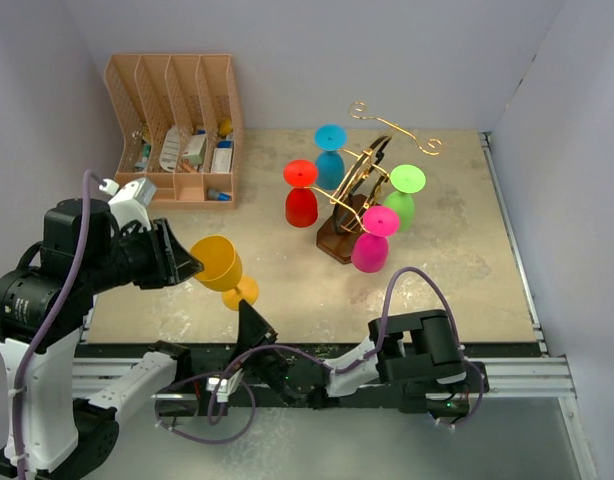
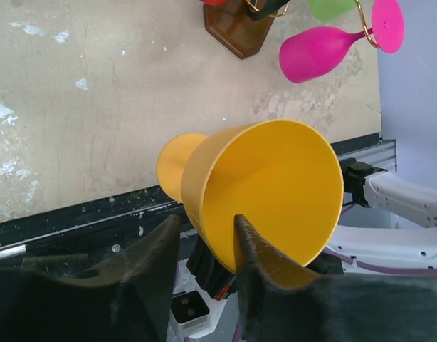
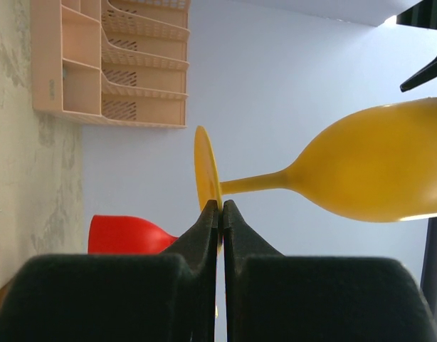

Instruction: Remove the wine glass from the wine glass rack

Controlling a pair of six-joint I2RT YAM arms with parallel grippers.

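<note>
The right gripper's [image 3: 220, 205] jaws were pressed together on the thin edge of the yellow wine glass's [image 3: 361, 178] foot, and I saw a sliver of yellow down the seam between them. The left gripper's [image 2: 206, 221] jaws were spread astride the bowl's rim, one finger outside the wall and one across the mouth, with a gap on the outer side. That finger hid part of the rim, and my right wrist view cut the bowl off at its edge.

The wine glass was held roughly upright in the air over the table's [image 1: 437, 290] near edge, towards the left. Its stem was nearer upright, its mouth faced up, and its foot pointed down.

The left arm was raised, its forearm reaching in from the left edge. The right arm lay folded low along the near edge, its gripper tipped up.

The wine glass rack [image 1: 339, 238] stood well apart, right of centre, with four other glasses [image 1: 370, 250] hanging on it. The desk organizer [image 1: 177, 100] sat at the far left corner.
</note>
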